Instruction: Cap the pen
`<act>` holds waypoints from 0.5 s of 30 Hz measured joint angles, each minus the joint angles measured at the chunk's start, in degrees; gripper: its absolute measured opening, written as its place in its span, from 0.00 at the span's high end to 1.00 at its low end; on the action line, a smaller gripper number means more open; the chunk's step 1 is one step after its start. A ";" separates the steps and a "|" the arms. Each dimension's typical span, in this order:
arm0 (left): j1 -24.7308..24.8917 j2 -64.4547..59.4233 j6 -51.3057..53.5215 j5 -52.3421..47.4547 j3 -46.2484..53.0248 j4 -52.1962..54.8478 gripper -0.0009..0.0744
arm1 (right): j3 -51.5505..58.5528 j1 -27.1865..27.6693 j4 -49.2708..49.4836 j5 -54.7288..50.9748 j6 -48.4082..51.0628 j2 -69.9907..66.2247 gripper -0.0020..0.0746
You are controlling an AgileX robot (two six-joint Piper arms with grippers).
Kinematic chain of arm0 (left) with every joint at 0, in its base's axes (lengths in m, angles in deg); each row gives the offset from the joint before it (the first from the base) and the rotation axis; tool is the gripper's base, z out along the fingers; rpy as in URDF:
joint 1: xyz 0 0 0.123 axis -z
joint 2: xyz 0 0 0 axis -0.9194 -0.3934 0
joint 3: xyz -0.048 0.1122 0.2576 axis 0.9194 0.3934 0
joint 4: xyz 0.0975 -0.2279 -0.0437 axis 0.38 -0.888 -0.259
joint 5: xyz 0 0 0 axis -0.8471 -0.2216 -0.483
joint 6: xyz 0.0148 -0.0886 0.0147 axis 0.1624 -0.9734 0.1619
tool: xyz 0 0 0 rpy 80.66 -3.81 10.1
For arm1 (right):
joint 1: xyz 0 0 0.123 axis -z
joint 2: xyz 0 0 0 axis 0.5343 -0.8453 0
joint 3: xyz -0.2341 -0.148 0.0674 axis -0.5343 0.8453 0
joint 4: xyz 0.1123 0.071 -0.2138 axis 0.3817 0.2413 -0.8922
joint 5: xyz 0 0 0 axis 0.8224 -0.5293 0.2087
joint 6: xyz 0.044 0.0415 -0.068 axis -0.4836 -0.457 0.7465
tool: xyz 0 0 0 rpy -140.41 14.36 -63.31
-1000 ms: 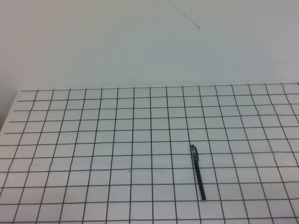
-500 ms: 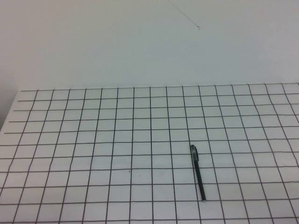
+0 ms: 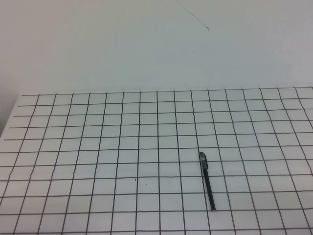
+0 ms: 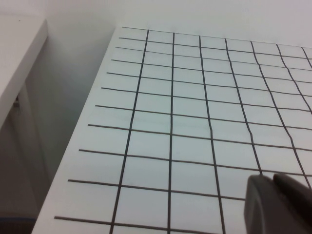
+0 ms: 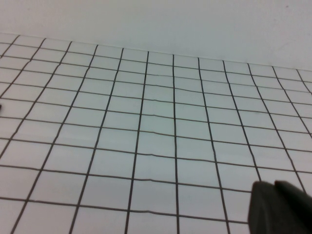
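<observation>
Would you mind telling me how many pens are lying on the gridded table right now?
1. The pen lies right of centre near the table's front edge. The left gripper and right gripper show only in their wrist views.

Left claw (image 4: 279, 204) and right claw (image 5: 280, 208) each show only dark fingertips (pressed together), both hanging low.
</observation>
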 joint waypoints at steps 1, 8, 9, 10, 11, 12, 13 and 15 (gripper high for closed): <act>0.00 0.00 0.00 0.09 0.00 0.00 0.99 | 0.00 0.00 0.00 0.00 0.00 0.00 0.98; 0.00 0.00 0.00 0.12 0.00 0.00 0.99 | 0.00 0.09 0.00 0.03 0.00 0.17 0.98; 0.00 0.00 0.00 0.12 0.00 0.00 0.99 | 0.00 0.09 0.00 0.03 0.00 0.17 0.98; 0.00 0.00 0.00 0.22 0.00 0.00 0.99 | 0.00 0.09 0.00 0.03 0.00 0.17 0.98; 0.00 0.00 0.00 0.22 0.00 0.00 0.99 | 0.00 0.09 0.00 0.03 0.00 0.17 0.98; 0.00 0.00 0.00 0.36 0.00 0.02 0.99 | 0.00 0.09 0.00 0.03 0.00 0.17 0.98; 0.00 0.00 0.00 0.81 0.00 0.02 0.99 | 0.00 0.09 0.00 0.03 0.00 0.17 0.98; 0.00 -0.10 0.00 0.86 0.00 0.02 0.99 | 0.00 0.09 0.00 0.03 0.00 0.17 0.98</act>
